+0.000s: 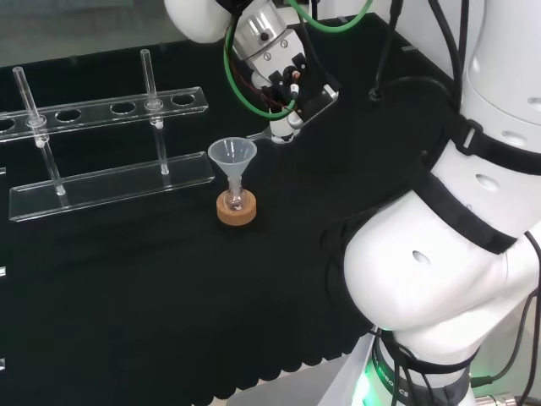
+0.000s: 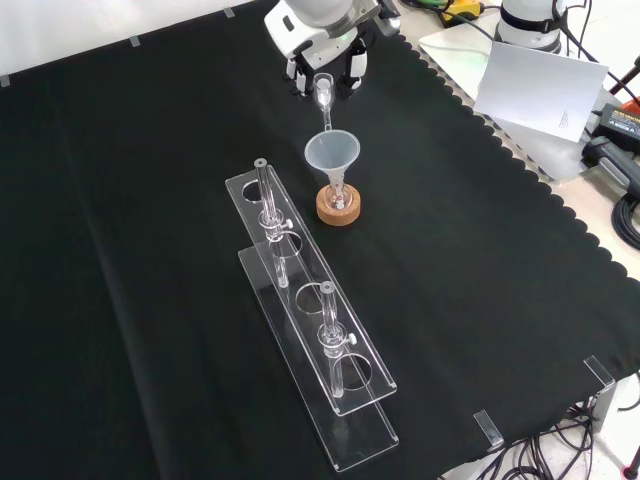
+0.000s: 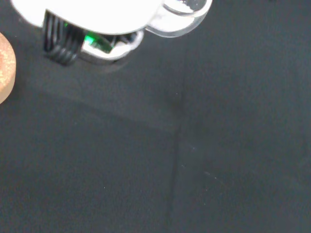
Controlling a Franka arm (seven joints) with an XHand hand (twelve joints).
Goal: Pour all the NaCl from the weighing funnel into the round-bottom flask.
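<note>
A small round-bottom flask [image 1: 236, 201] [image 2: 338, 195] stands on a cork ring [image 1: 236, 211] [image 2: 338, 209] [image 3: 4, 65] near the middle of the cloth. A clear plastic funnel [image 1: 232, 155] [image 2: 331, 154] sits in its neck. The hand [image 1: 283, 72] [image 2: 322, 35] [image 3: 87, 12] hovers just past the flask, to its right in the head view and above it in the front view. It is shut on the clear weighing funnel [image 2: 324, 96] [image 1: 282, 133] [image 3: 181, 17]. The weighing funnel tilts down, its narrow end over the rim of the plastic funnel. I cannot tell what is in it.
A clear acrylic test-tube rack [image 1: 110, 182] [image 2: 315, 335] with two tubes stands left of the flask in the head view and nearer in the front view. The cloth's scalloped edge [image 2: 520, 160], papers and cables lie to the right in the front view.
</note>
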